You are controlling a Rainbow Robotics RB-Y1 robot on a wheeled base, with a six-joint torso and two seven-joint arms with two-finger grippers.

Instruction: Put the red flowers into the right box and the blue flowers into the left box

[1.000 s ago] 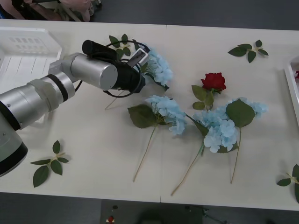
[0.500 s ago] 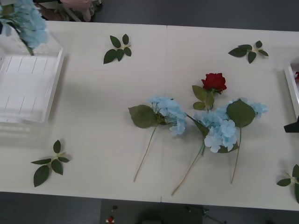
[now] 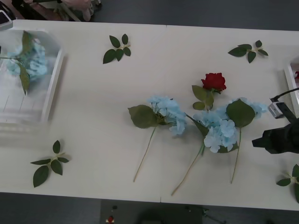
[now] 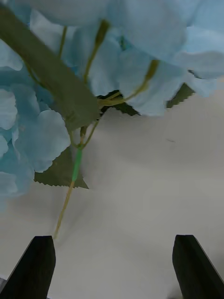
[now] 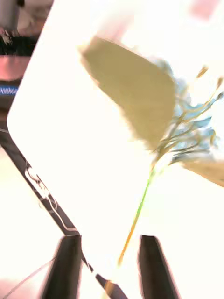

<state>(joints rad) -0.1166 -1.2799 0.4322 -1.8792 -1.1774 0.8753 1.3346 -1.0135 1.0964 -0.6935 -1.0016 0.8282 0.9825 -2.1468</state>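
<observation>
One blurred blue flower point(image 3: 27, 63) lies in the left box point(image 3: 50, 93). In the left wrist view that flower point(image 5: 186, 126) and its stem are in front of my left gripper point(image 5: 111, 268), whose black fingers stand apart, open, around nothing. A red flower point(image 3: 214, 81) lies on the table right of centre. Three blue flowers lie below it: one point(image 3: 166, 112) in the middle, one point(image 3: 217, 128) to its right and one point(image 3: 254, 108) farther right. My right gripper point(image 3: 261, 141) hovers just right of them, open and empty point(image 4: 114, 266), facing a blue bloom point(image 4: 42, 135). The right box point(image 3: 290, 86) shows at the right edge.
Loose green leaf sprigs lie at the back middle point(image 3: 117, 49), back right point(image 3: 248, 50), front left point(image 3: 49, 163) and front right point(image 3: 292, 179). The table's front edge runs just below the flower stems. Part of my left arm point(image 3: 3, 18) shows at the far left corner.
My left arm has carried a blue flower from the middle of the table to the left box and let it go there. My right gripper has come in from the right edge.
</observation>
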